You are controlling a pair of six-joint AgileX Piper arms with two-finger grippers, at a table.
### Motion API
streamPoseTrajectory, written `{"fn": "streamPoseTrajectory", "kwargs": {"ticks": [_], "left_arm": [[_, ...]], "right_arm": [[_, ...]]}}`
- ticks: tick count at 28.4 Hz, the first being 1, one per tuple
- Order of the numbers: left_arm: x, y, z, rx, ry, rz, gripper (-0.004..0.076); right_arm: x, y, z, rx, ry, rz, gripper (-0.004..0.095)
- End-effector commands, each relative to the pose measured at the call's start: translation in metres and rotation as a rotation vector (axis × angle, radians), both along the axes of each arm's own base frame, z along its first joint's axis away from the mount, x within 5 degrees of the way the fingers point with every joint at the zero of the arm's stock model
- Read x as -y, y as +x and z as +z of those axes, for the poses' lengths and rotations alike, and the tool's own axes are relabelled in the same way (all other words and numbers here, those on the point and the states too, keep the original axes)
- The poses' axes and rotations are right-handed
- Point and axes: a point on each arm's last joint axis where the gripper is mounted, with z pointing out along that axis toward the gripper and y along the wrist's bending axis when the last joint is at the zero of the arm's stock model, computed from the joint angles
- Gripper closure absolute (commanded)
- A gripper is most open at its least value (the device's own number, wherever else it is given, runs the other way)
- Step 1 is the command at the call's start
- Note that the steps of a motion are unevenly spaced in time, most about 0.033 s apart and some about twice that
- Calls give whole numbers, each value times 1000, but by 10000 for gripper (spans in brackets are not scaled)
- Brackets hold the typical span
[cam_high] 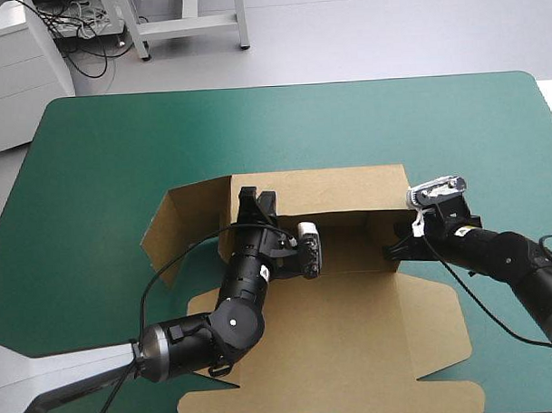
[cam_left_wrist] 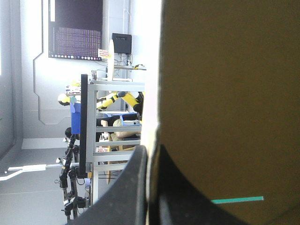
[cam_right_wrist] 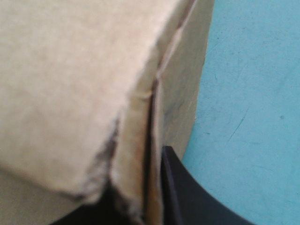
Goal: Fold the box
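The brown box [cam_high: 353, 331] lies in the middle of the teal-green cover [cam_high: 255, 126], its wide lid panel flat toward the near edge. Its rear wall [cam_high: 330, 191] stands raised, and a side flap [cam_high: 181, 223] angles out at the left. My left gripper [cam_high: 255, 205] is shut on the left end of that rear wall. In the left wrist view the board [cam_left_wrist: 225, 93] rises between the fingers [cam_left_wrist: 126, 197] of my left gripper [cam_left_wrist: 151, 187]. My right gripper [cam_high: 393, 249] pinches the box's right side wall. Up close, my right gripper [cam_right_wrist: 152, 201] holds a folded double layer of board [cam_right_wrist: 75, 84].
Bare teal-green cover [cam_right_wrist: 248, 93] runs around the box on the far, left and right sides. The lid's front edge [cam_high: 337, 405] reaches almost to the table's near edge. Both arms lie low over the sheet.
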Motion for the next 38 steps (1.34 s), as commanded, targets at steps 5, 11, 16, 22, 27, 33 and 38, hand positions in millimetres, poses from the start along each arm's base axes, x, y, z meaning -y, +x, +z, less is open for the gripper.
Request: {"fn": "streamPoseTrajectory", "kwargs": {"ticks": [5,11,16,22,27,33,38], "left_arm": [[-3,-1,24,87,-54,8,756],[-2,-1,24,92,-52,3,735],[-2,-1,24,90,-54,2,510],[-2,-1,25,82,-96,8,258],[-1,-2,25,80,-111,2,257],[7,-14,26,93,-109,-47,266],[16,-31,29,120,-107,-98,274]], "right_arm": [[-3,2,9,41,58,-1,926],[-3,2,9,48,46,9,925],[-3,2,9,54,37,18,925],[-2,3,10,65,35,5,924],[0,6,13,93,34,-18,922],[-2,18,33,162,38,-27,921],[-6,43,42,158,52,-45,920]]}}
